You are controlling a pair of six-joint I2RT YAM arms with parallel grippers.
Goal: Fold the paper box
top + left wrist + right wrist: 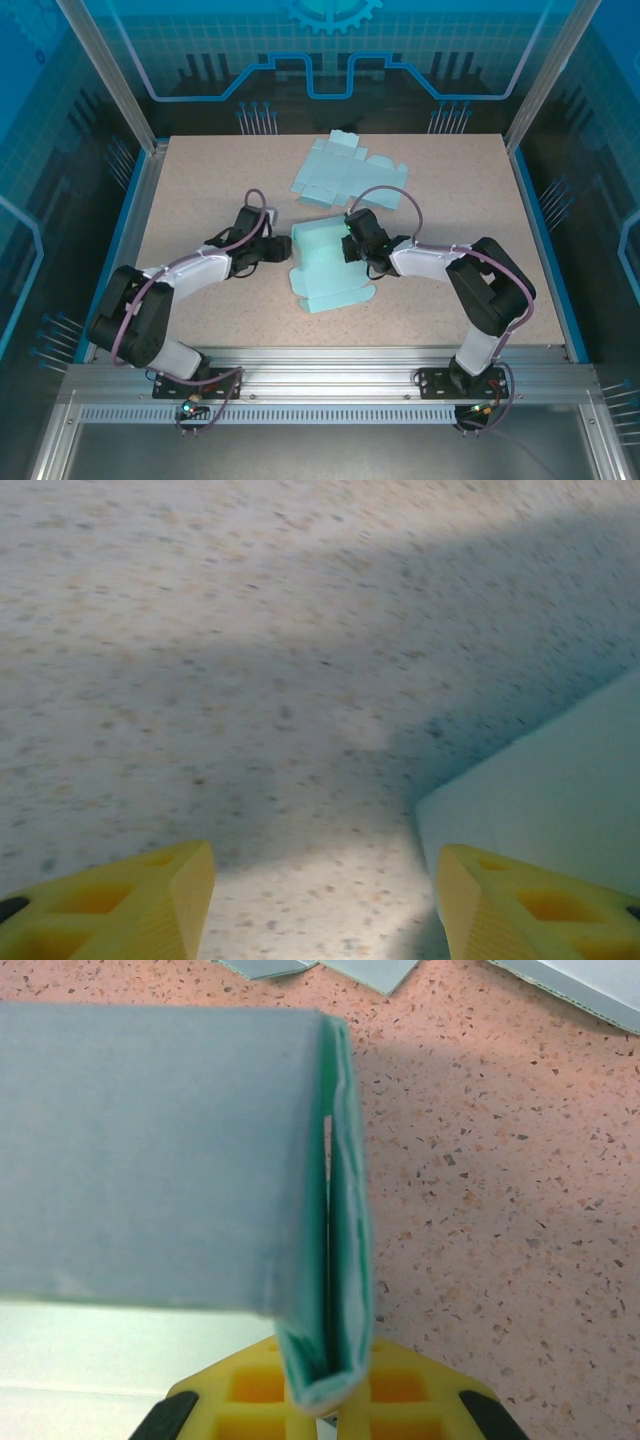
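A light teal paper box (325, 268), partly folded, lies in the middle of the table. My right gripper (351, 233) is at its far right corner, and in the right wrist view the gripper (330, 1405) is shut on a doubled-over wall of the box (340, 1250), with a raised panel (150, 1150) stretching left. My left gripper (284, 247) sits just left of the box, low over the table. Its yellow fingers (150, 905) stand wide apart around bare tabletop, and the gripper (325, 910) is open. The box edge (560, 790) lies by its right finger.
A second teal box blank (345, 170) lies flat at the back centre of the speckled table (200, 190); its edges (590, 980) show at the top of the right wrist view. Blue-framed walls surround the table.
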